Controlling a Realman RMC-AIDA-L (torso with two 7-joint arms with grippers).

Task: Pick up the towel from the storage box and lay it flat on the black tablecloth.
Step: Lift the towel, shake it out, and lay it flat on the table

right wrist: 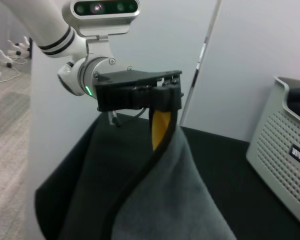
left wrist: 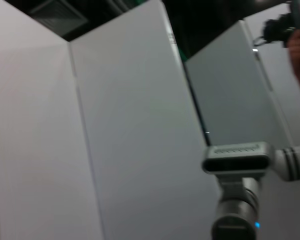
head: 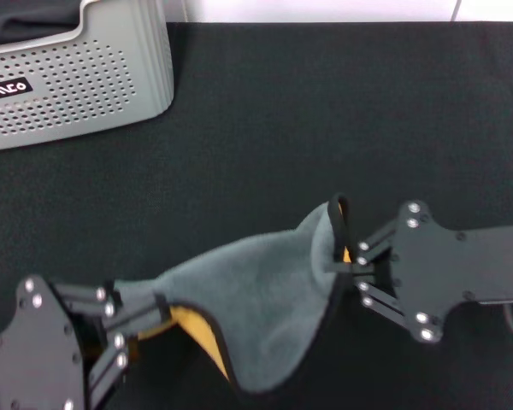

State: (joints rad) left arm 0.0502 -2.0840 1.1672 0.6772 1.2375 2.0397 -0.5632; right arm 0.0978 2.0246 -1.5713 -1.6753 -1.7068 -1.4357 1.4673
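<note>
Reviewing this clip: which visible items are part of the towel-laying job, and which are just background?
Job:
- towel, held at two corners above the table
- left end effector, shut on it
- right end effector, shut on it
- storage box
- black tablecloth

Background:
- white wall panels

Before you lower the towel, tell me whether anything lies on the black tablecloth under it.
Nothing visible does. The towel hangs between the left gripper and the right gripper, both shut on its edges. The black tablecloth around it is bare; the storage box stands off at the far left corner.
</note>
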